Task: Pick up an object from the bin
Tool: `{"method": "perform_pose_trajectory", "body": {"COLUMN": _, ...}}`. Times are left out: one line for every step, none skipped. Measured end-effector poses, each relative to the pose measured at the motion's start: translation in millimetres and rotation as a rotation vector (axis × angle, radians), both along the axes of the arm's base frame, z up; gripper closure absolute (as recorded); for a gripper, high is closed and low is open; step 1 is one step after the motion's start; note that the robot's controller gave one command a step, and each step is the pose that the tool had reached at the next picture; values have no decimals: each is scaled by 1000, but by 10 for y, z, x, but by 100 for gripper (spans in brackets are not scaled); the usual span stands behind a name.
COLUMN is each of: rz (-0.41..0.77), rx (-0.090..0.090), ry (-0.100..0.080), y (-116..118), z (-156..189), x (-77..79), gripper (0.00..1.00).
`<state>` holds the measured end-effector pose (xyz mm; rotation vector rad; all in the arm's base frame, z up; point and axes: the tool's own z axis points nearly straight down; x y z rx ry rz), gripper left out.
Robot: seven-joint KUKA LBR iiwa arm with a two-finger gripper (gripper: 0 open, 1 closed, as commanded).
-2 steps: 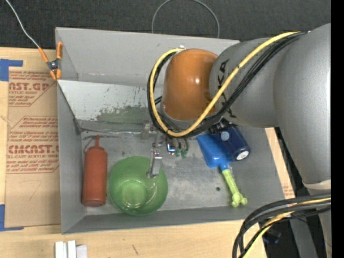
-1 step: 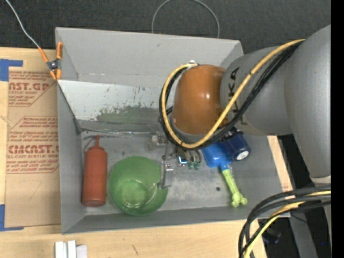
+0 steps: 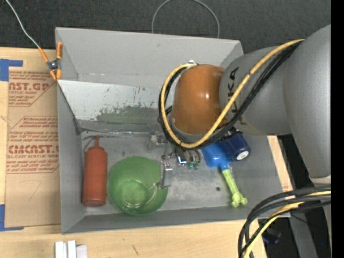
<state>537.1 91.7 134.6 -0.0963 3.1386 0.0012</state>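
1. Arm [image 3: 290, 90]: thick, smooth and light grey, with black letters [image 3: 232, 85] near its left end.
2. Cover [image 3: 196, 104]: glossy orange dome.
3. Cables [image 3: 167, 98]: yellow and black, looped round the cover and running along the arm.
4. Gripper [image 3: 165, 171]: small, bare metal, on the cover's near side.

Along left wall of bin [image 3: 123, 90]: bottle [image 3: 94, 171]; bowl [image 3: 135, 186] just beside it on the right, by front edge; handled toy [image 3: 226, 163] near right wall.

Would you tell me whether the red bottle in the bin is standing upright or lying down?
Lying down: the red bottle shows its whole side along the left wall of the bin, nozzle toward the far wall.
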Motion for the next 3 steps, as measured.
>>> {"method": "perform_pose_trajectory", "body": {"rz": 169, "rx": 0, "ry": 2, "y": -120, "z": -115, "x": -156, "gripper": 0}}
{"method": "perform_pose_trajectory", "body": {"rz": 52, "rx": 2, "ry": -3, "y": 297, "z": -591, "x": 53, "gripper": 0}}
{"method": "perform_pose_trajectory", "body": {"rz": 245, "rx": 7, "ry": -46, "y": 516, "z": -566, "x": -122, "gripper": 100}}
